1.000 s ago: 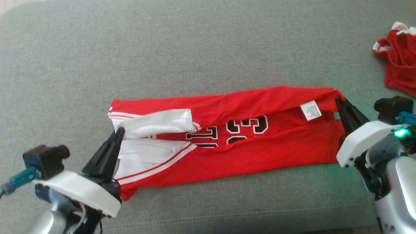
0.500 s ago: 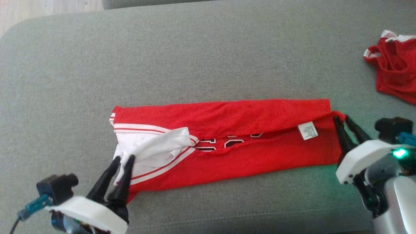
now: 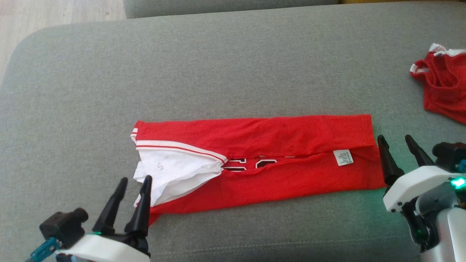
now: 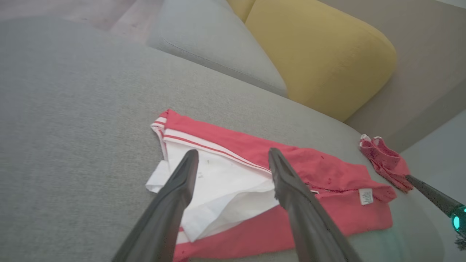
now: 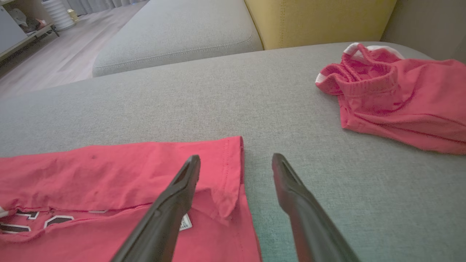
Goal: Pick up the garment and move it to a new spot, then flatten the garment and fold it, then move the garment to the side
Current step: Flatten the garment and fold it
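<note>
The garment (image 3: 276, 153) lies on the grey cushion (image 3: 218, 72) as a long red band running left to right. Its far and near flaps are turned in and meet along the middle, where bits of the number show. The left gripper (image 3: 135, 178) hovers at the band's left end, jaws wide and empty. The right gripper (image 3: 394, 137) stands just off the right edge, also wide and empty.

The weak spot is the left end, where the white panel (image 3: 174, 171) bunches and spills past the red edge. Folding over it would likely trap a lump and leave a crooked stack. With nothing pinning the flaps, a drag could also pull the middle seam open. A shallow pinch may catch only the top layer. The other red cloth (image 3: 442, 91), far right, sits well apart.
</note>
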